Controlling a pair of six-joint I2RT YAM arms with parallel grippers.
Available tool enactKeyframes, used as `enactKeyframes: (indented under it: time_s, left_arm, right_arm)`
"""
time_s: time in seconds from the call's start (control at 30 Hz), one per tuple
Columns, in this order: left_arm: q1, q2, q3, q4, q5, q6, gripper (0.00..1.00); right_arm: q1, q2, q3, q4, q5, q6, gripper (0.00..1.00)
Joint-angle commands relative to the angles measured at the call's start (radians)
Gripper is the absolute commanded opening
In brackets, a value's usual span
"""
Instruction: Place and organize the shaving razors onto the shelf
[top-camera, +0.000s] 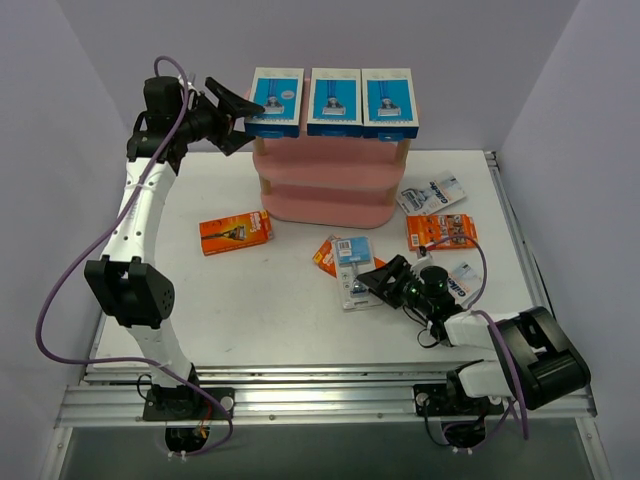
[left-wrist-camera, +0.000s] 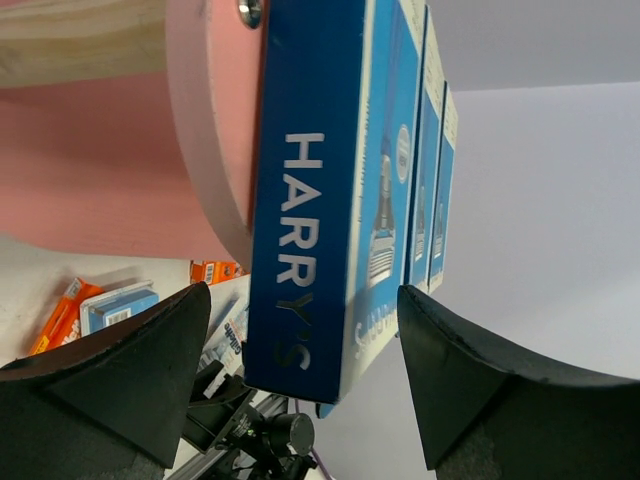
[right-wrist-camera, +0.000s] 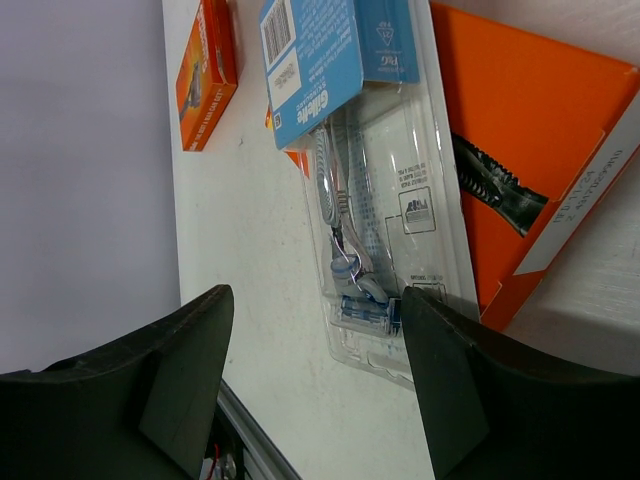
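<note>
- Clear plastic comes first, nearest the arms: a blister pack lies flat on the counter, partly overlapping an orange card. The right pincer hovers over its lower end, fingers spread wide, grasping nothing.
- Risk here (a judgement): the pack is flat and slick, so a pinch could skid off it. It could also drag the card beneath along with it.
- Farther out on the counter is a second blister pack beside the right arm, and a third blister pack near the shelf's foot. An orange box lies off to the left, and a second orange card to the right.
- Farthest away is the pink shelf, with three blue boxes lying flat in a row on its top tier. The left pincer straddles the leftmost box, released, with a gap on each side.
- Risk there: that box lies at the board's rounded end, so a sideways pull-away could knock it off or into its neighbours.
- Count: nine packs. Three blue are shelved; three blister and three orange are on the counter.
</note>
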Motion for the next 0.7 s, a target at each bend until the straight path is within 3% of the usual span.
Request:
enactKeyframes:
  time_s: [0.0, 0.67]
  left_arm:
    - [0.004, -0.003, -0.015, 0.005, -0.032, 0.032, 0.84]
    - [-0.016, 0.052, 0.051, -0.015, -0.097, 0.071, 0.84]
  right_arm:
    - [-0.001, 0.032, -0.025, -0.056, -0.01, -0.012, 0.64]
    - [-0.008, 0.129, -0.019, 0.024, -0.028, -0.006, 0.64]
